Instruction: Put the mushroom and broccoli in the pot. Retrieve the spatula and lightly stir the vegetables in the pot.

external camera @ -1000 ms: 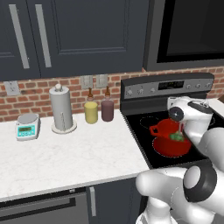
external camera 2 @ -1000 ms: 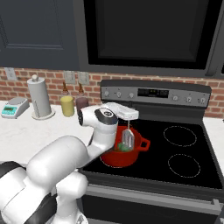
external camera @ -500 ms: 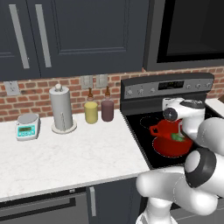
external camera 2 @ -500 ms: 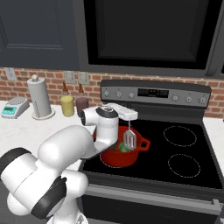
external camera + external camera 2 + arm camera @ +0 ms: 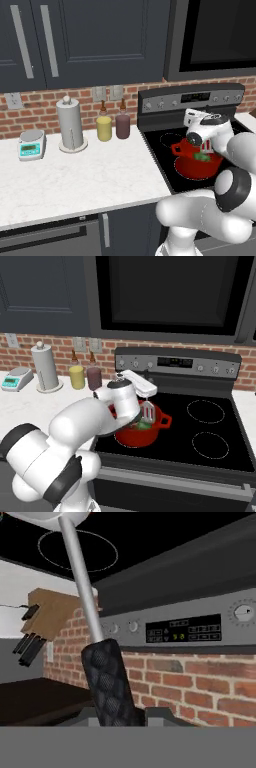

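A round bright red cooking pot with small loop handles (image 5: 137,432) sits on the near left burner of a black glass stovetop (image 5: 210,433), where a stirring tool can reach straight down into it. Inside it, a small dark green broccoli floret (image 5: 143,426) shows above the rim; the mushroom cannot be made out from here, likely low in the pot or hidden by the arm. A slim spatula with a slotted silver-grey metal head and black handle (image 5: 147,411) hangs head-down over the pot's opening, its head just above or touching the broccoli, so the stirring stage appears to be under way. In the hand view the textured black handle rises from between the jaws, which are clamped on it, and the grey shaft runs away toward the head; holding it by the handle end keeps the gripper (image 5: 205,144) clear of the pot. The white robot arm (image 5: 85,426) bends over the stove's front edge to bring the wrist above the pot. On the white marble counter (image 5: 75,175) to the left, well apart from the pot, stand a paper towel roll on a holder (image 5: 70,124), a yellow bottle (image 5: 104,126), a dark maroon bottle (image 5: 122,122) and a small kitchen scale (image 5: 31,145), all against the red brick wall.
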Motion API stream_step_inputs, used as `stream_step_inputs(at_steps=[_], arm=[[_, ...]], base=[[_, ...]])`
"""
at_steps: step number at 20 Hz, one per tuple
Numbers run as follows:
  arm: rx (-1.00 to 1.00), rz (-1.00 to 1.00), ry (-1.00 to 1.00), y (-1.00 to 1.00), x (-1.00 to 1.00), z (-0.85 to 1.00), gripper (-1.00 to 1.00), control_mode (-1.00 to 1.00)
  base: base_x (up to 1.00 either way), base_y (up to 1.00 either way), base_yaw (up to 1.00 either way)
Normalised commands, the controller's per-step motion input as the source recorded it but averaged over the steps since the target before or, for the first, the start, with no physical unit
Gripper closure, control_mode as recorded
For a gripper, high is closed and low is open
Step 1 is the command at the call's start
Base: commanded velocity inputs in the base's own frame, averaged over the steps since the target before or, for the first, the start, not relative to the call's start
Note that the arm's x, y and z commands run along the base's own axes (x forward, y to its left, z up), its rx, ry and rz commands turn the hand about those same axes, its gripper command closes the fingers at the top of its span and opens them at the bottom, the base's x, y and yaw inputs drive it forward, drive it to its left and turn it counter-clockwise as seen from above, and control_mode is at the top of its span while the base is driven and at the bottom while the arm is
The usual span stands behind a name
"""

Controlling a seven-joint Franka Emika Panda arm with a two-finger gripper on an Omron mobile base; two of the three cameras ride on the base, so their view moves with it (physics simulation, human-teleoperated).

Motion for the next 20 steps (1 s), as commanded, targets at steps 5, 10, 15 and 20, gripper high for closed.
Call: stream_step_inputs(at_steps=[5,10,15,20], arm=[[0.16,0.1,-0.45,0.38,0.23,-0.12,1.0,-1.0],[0.18,0.07,-0.23,0.18,0.14,0.01,1.0,-1.0],[0.0,0.0,0.19,-0.05,-0.13,0.46,1.0,-1.0],[0.0,0.0,0.14,-0.14,-0.55,0.47,1.0,-1.0]], base=[[0.0,0.0,0.0],[0.0,0.0,0.0],[0.0,0.0,0.0],[0.0,0.0,0.0]])
